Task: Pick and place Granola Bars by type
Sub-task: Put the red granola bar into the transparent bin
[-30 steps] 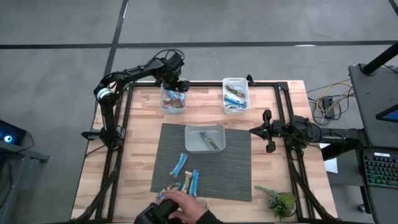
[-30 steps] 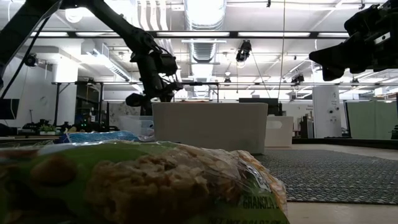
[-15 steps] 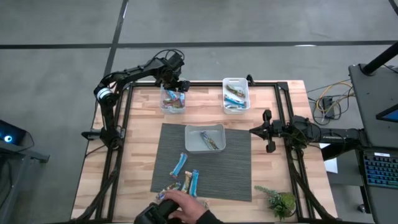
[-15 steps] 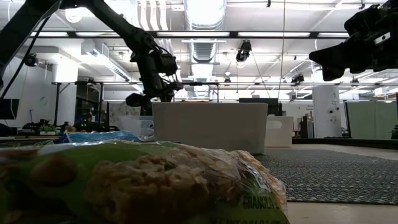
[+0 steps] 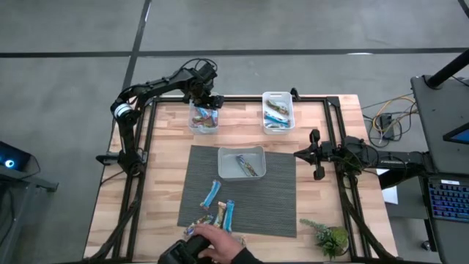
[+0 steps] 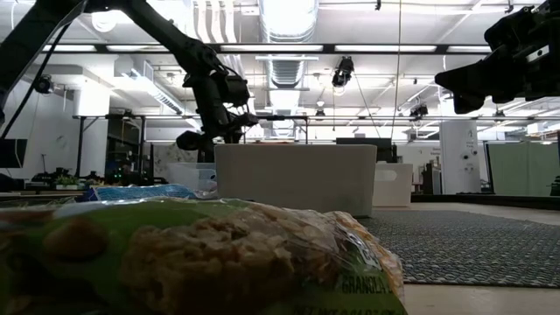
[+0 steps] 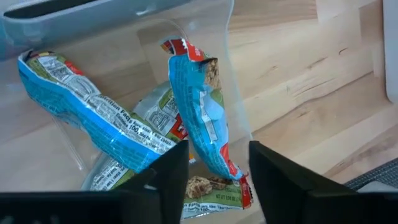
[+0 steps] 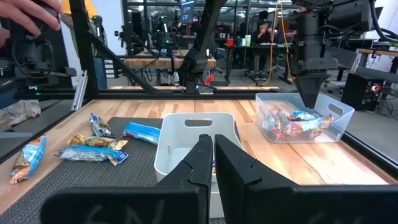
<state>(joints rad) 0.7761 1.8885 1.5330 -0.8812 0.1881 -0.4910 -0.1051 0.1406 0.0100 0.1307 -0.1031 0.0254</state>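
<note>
- The Granola Bars [image 5: 220, 207] lie in several places: a loose cluster sits on the near part of the dark mat [image 5: 278, 213], with two blue-wrapped ones just beyond a mixed heap.
- More bars fill the far-left clear tub [image 5: 203, 117], among them a blue-and-red wrapped bar [image 7: 202, 118] leaning upright against the tub's wall over other bars lying flat.
- The far-right clear tub [image 5: 278, 111] holds blue-wrapped bars, and the white bin [image 5: 242, 162] at the mat's far edge holds a couple more.
- The left gripper [image 5: 207, 99] hovers over the far-left tub; in the left wrist view its two dark fingers [image 7: 171, 177] stand apart with the leaning bar showing between them, and no contact with the wrapper shows.
- The right gripper [image 5: 315, 154] waits off the mat's right edge, above the wooden table [image 5: 161, 183], its fingers pressed together on nothing.
- A person's hand [image 5: 216, 238] is raised above the near edge of the table, gripping a black handheld device.
- A small green plant [image 5: 331, 237] stands at the near-right corner, well apart from the bars.
</note>
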